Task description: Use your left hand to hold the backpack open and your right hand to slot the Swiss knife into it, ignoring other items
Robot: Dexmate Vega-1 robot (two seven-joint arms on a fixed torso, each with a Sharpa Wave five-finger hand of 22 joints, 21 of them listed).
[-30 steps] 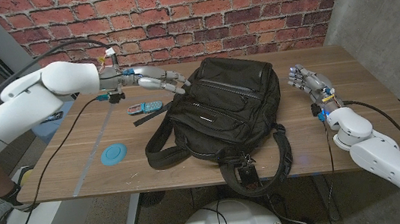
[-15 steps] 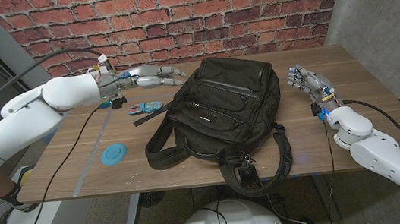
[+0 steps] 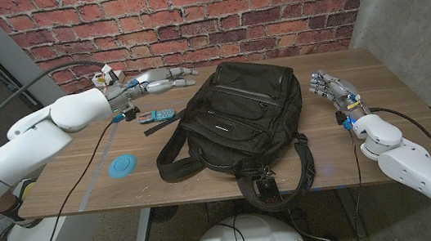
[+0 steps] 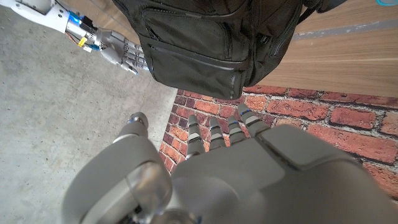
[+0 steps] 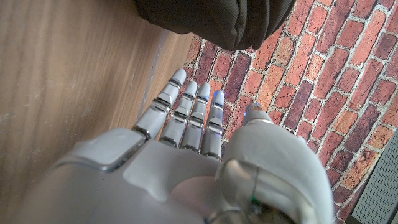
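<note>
From the head camera we are seeing a black woven backpack (image 3: 237, 126) lying flat at the centre of the wooden table (image 3: 395, 107), its zips closed and its straps and loop handle trailing towards six o'clock. The knife (image 3: 156, 115), a small blue-and-red oblong, is lying just off the pack at ten o'clock. Our left hand (image 3: 157, 81) is hovering above it near the far edge, fingers stretched out towards the pack and holding nothing. Our right hand (image 3: 331, 87) is waiting at three o'clock, well apart from the pack, fingers apart and empty. A flat blue disc (image 3: 124, 165) is sitting at eight o'clock. A red brick wall (image 3: 186, 17) is standing behind the table, with grey concrete beside it.

Through the left wrist camera we are looking over the smooth grey left hand (image 4: 217, 162), fingers straight, at the pack's ribbed nylon (image 4: 211, 37) and the right hand (image 4: 118, 53) beyond.

Through the right wrist camera the right hand (image 5: 186, 143) is showing straight, slightly spread fingers over wood grain, the pack's rounded corner (image 5: 217, 18) against brick.
</note>
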